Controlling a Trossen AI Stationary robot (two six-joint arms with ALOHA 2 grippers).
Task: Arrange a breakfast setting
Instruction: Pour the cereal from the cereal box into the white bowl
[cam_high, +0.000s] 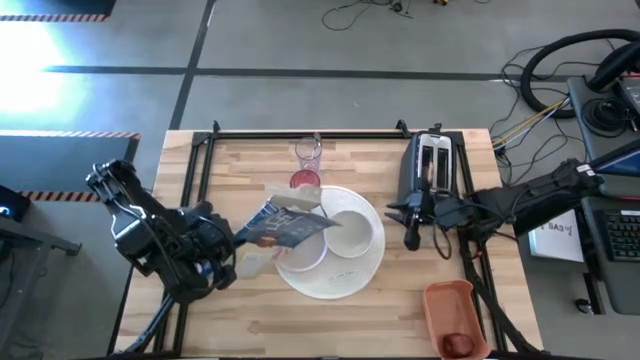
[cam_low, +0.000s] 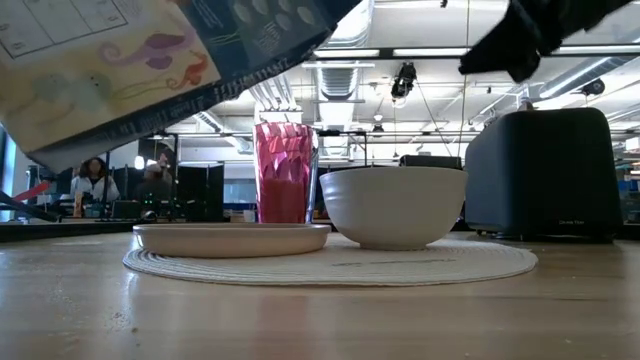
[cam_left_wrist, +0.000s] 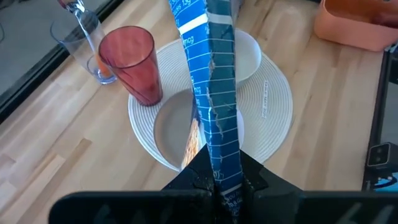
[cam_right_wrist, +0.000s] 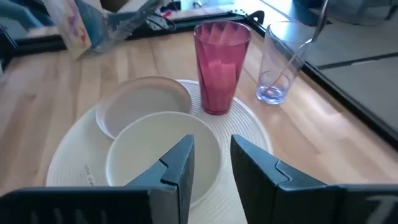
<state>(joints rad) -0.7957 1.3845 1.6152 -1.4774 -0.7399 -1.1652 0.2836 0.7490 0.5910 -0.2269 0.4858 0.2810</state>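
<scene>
My left gripper (cam_left_wrist: 219, 186) is shut on a blue printed carton (cam_high: 285, 225), held over the small pale plate (cam_high: 300, 252) on the large white round plate (cam_high: 335, 280). A white bowl (cam_right_wrist: 163, 149) sits on the same large plate beside the pale plate. The pink tumbler (cam_right_wrist: 221, 65) stands at the plate's far rim. Behind it is the clear glass (cam_right_wrist: 280, 62) with a spoon leaning in it. My right gripper (cam_right_wrist: 211, 165) hovers right of the bowl, pointing at it, fingers slightly apart with nothing between them. My left gripper pinches one end of the blue carton (cam_left_wrist: 221, 168) between its two fingers. It comes from the table's left, slanting down. The carton sticks out past the fingers toward the bowl, tilted, and is lifted clear of the plates (cam_low: 150, 60).
The black toaster (cam_high: 430, 165) stands at the back right, close behind my right gripper. An orange-red tray (cam_high: 448, 300) near the front right edge holds a dark-red fruit (cam_high: 458, 343). A black frame rail runs along the table's far edge. People sit in the room beyond.
</scene>
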